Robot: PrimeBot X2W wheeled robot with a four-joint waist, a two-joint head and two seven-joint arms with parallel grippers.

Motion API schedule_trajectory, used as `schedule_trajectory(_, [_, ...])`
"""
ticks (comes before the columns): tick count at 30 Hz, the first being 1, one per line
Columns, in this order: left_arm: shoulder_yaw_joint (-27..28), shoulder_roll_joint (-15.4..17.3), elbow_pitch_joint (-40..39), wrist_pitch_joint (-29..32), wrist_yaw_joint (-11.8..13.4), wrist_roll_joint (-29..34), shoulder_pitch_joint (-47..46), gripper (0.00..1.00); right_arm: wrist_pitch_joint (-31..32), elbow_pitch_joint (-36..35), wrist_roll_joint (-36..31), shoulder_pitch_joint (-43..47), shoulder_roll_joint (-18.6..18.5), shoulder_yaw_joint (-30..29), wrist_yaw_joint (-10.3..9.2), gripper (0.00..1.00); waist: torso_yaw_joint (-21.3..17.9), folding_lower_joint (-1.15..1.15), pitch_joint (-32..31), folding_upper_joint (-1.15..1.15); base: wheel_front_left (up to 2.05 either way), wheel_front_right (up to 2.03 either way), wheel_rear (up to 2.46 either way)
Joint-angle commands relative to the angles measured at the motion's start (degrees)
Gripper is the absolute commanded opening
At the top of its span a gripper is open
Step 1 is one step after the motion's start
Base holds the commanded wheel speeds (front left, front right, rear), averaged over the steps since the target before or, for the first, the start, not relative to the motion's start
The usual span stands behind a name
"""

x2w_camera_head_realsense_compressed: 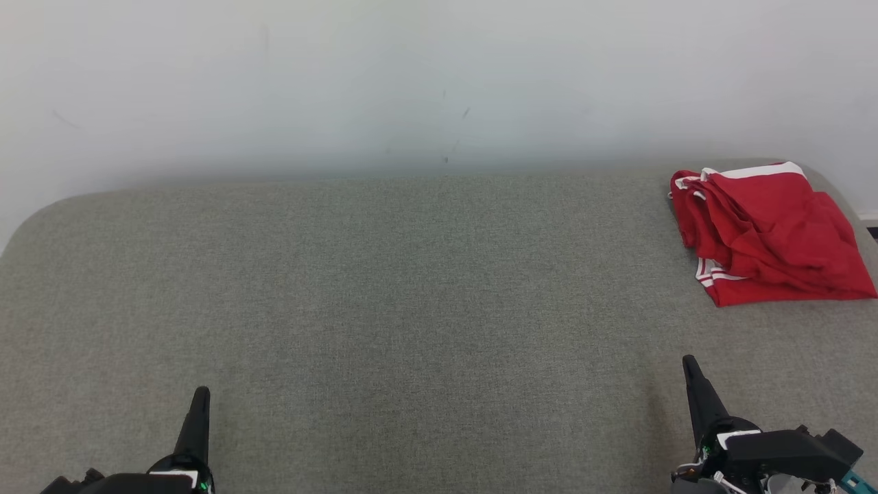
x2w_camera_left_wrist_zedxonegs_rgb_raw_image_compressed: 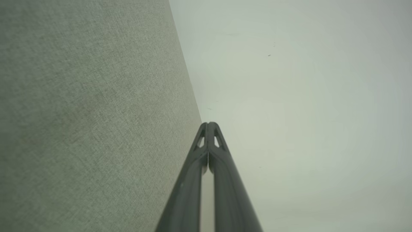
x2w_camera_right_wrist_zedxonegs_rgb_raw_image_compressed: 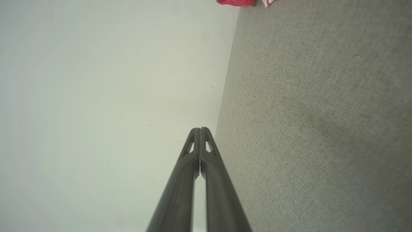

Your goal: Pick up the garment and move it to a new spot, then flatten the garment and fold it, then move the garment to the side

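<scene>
Garment: the red garment [x2w_camera_head_realsense_compressed: 768, 233] with white stripes lay loosely folded in a low heap at the far right corner of the surface [x2w_camera_head_realsense_compressed: 411, 288], close to its back and right edges.
Garment, right wrist view: a red and white sliver of the garment [x2w_camera_right_wrist_zedxonegs_rgb_raw_image_compressed: 236, 2] showed at the top edge, where the surface [x2w_camera_right_wrist_zedxonegs_rgb_raw_image_compressed: 322, 112] met the wall.
Left gripper: the left gripper [x2w_camera_head_realsense_compressed: 201, 394] sat low over the near edge, left of middle, with its fingers pointing away toward the wall [x2w_camera_head_realsense_compressed: 411, 82] and leaning slightly right.
Left jaws: pressed together tip to tip, with nothing between them [x2w_camera_left_wrist_zedxonegs_rgb_raw_image_compressed: 208, 124].
Left wrist pose: rolled on its side, so the surface [x2w_camera_left_wrist_zedxonegs_rgb_raw_image_compressed: 80, 112] ran up the left of its view and the wall took the right.
Right gripper: the right gripper [x2w_camera_head_realsense_compressed: 688, 362] sat low over the near edge toward the right corner, with its fingers pointing away and leaning left.
Right jaws: pressed together and empty [x2w_camera_right_wrist_zedxonegs_rgb_raw_image_compressed: 200, 129].
Right wrist pose: rolled the opposite way, with the wall on the left of its view and the surface on the right.
Gap: both grippers were well apart from the garment, and the right one was the nearer.
</scene>
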Motion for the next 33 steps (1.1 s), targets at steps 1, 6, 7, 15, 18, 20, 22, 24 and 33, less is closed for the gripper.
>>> schedule_trajectory(1, [0.23,0.06,-0.02,0.45,-0.29,-1.38,-0.73,0.00,0.28,-0.29,1.31,-0.82,-0.10,-0.14,-0.10,0.00,0.00,0.00,-0.01,0.00,0.00,0.00,0.00])
schedule_trajectory(6, [0.42,0.06,0.06,0.91,-0.36,-3.47,-1.13,0.00,0.89,-0.26,3.31,-1.01,-0.06,-0.38,-0.10,0.00,-0.02,0.00,-0.05,0.00,0.00,0.00,0.00])
schedule_trajectory(7, [0.47,0.06,0.08,1.05,-0.41,-3.89,-1.19,0.00,1.06,-0.26,3.73,-1.03,-0.06,-0.42,-0.10,0.00,-0.02,0.00,-0.06,0.00,0.00,0.00,0.00])
schedule_trajectory(15, [0.77,0.06,0.20,1.92,-0.69,-7.16,-1.67,0.00,1.90,-0.21,6.88,-1.26,0.01,-0.73,-0.11,0.00,-0.05,0.00,-0.13,0.00,0.00,0.00,0.00])
schedule_trajectory(18, [0.87,0.06,0.27,2.14,-0.81,-8.41,-1.67,0.00,2.13,-0.20,8.11,-1.44,0.04,-0.84,-0.11,0.00,-0.06,0.00,-0.16,0.00,0.00,0.00,0.00])
schedule_trajectory(20, [0.94,0.06,0.31,2.42,-0.71,-8.98,-1.81,0.00,2.44,-0.19,8.78,-1.53,0.05,-0.93,-0.12,0.00,-0.06,0.00,-0.17,0.00,0.00,0.00,0.00])
schedule_trajectory(22, [1.02,0.06,0.33,2.58,-0.78,-9.77,-1.97,0.00,2.60,-0.18,9.36,-1.65,0.08,-1.00,-0.12,0.00,-0.07,0.00,-0.19,0.00,0.00,0.00,0.00])
schedule_trajectory(24, [1.01,0.05,0.33,2.44,-0.78,-9.55,-1.95,0.00,2.54,-0.15,9.19,-1.63,0.11,-1.00,-0.12,0.00,-0.07,0.00,-0.19,0.00,0.00,0.00,0.00])
schedule_trajectory(33, [0.99,0.05,0.31,2.44,-0.78,-9.55,-1.93,0.00,2.65,-0.16,9.05,-1.63,0.19,-1.07,-0.12,0.00,-0.07,0.00,-0.19,0.00,0.00,0.00,0.00])
